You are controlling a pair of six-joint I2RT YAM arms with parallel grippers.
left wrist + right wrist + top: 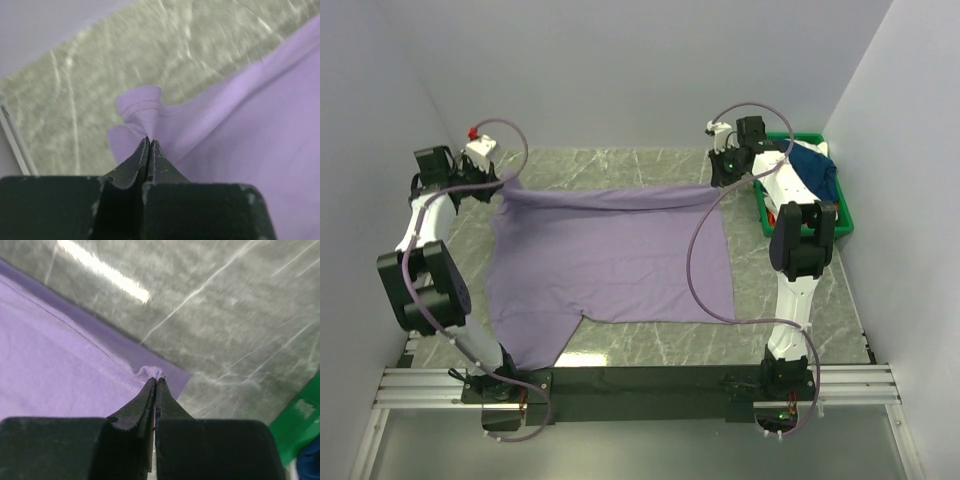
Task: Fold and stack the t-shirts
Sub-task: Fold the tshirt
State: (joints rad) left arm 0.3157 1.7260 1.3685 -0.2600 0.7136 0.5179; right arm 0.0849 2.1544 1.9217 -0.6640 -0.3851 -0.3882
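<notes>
A lavender-purple t-shirt is stretched over the marble table, its far edge lifted between my two grippers. My left gripper is shut on the shirt's far left corner; the left wrist view shows the pinched hem bunched just past the closed gripper. My right gripper is shut on the far right corner, where a small pucker of the shirt sits at the tips of the gripper. A dark navy t-shirt lies in the bin at the back right.
A green plastic bin stands at the back right next to the right arm, and its edge shows in the right wrist view. White walls close the table on the left, the back and the right. A sleeve lies near the left arm's base.
</notes>
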